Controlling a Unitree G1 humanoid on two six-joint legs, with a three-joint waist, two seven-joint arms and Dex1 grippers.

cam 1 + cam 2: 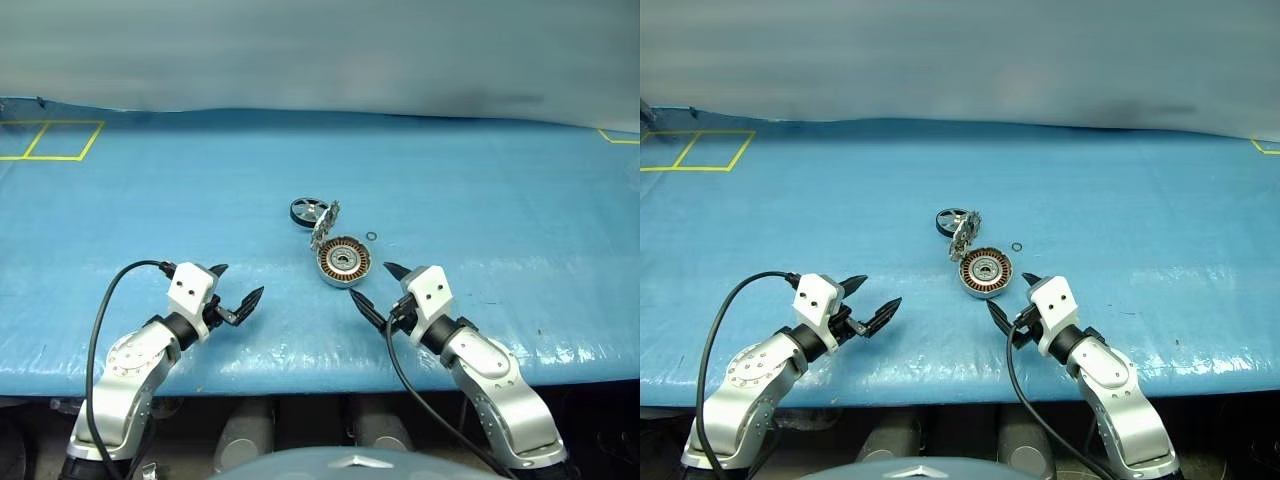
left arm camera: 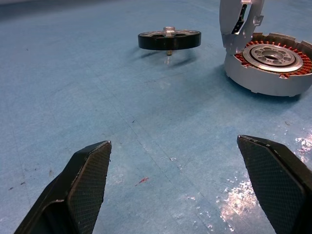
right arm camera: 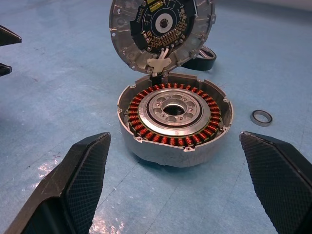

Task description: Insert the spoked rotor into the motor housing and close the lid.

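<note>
The motor housing [image 1: 344, 262] lies in the middle of the blue table, a silver puck with copper windings around a silver hub [image 3: 174, 117]. Its lid [image 3: 162, 30] stands upright on the far rim, its inner face with a dark circuit board turned toward me. The spoked rotor [image 1: 310, 211], a black wheel, rests on the table just beyond the lid, to the left [image 2: 169, 39]. My left gripper [image 1: 233, 294] hovers open near the table's front, left of the housing. My right gripper [image 1: 376, 290] is open right in front of the housing, nothing between its fingers.
A tiny loose ring [image 1: 372, 236] lies just right of the housing [image 3: 261, 117]. Yellow tape lines mark the far left [image 1: 62, 140] and far right corners of the blue table cover [image 1: 500, 200]. A grey wall runs behind the table.
</note>
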